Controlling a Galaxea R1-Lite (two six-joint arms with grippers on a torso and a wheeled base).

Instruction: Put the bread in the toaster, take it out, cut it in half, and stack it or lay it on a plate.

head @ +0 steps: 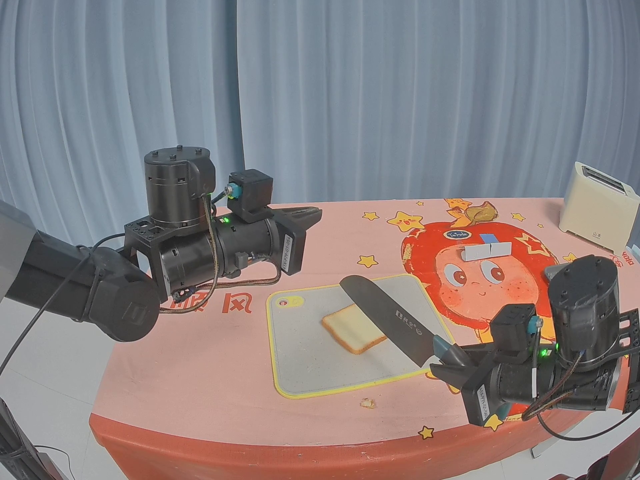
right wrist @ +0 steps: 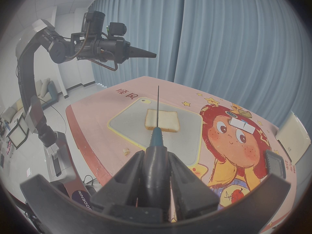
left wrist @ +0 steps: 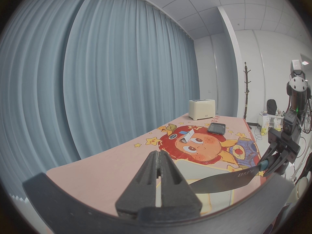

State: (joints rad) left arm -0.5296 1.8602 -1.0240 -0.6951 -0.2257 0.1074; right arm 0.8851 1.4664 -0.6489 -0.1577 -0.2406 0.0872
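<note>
Knife (head: 393,318) over bread (head: 350,331), mid cutting board (head: 300,361).

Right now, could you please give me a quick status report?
Left tool shut, high, clear of board. Right tool shut on knife, blade over uncut bread on board. Nothing in the way.

Head looks down; 2 wrist cameras share the cutting board (head: 300,361)

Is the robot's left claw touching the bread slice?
Apart. The right wrist view shows the left gripper up in the air in front of the curtain, well above the bread slice lying on the cutting board.
</note>
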